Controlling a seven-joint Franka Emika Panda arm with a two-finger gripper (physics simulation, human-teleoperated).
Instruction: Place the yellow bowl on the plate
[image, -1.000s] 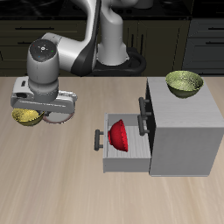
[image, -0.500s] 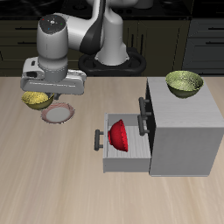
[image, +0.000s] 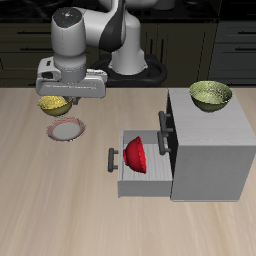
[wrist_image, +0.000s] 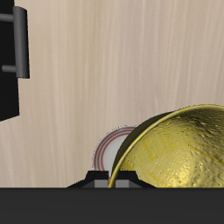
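Yellow bowl (image: 54, 103) is off the table, clamped by its rim in the gripper (image: 56, 98), so it hangs tilted just behind and above the plate (image: 67, 130). Wrist view shows plate (wrist_image: 114, 144) peeking from under the bowl (wrist_image: 175, 149). Farther right: red bowl (image: 136, 154) in open drawer (image: 140, 170), olive bowl (image: 210, 94) on cabinet (image: 205, 150). Judgement: needs centering, then lowering.

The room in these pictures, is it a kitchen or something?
Probably a pretend kitchen made in a computer. Dark cupboards run along the back, a grey drawer cabinet stands on the wooden table, and the dishes fit: a yellow bowl, a plate, a red bowl.
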